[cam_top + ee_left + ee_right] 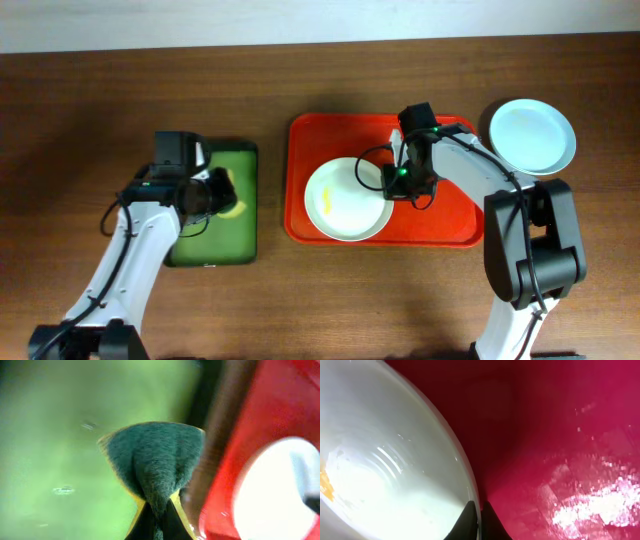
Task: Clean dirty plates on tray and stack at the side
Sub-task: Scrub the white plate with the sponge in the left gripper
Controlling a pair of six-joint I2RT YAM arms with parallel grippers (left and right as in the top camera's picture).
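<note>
One white plate [340,205] on tray [450,228], yellow-smeared — right rim pinched by right gripper [480,521]. Reaches in from the right, forearm across tray's corner. Squeezes sponge [152,460] in left gripper [159,527], low over green tray [215,248]. Blue plate [532,136] on table [100,80] — just off tray's far right corner.
</note>
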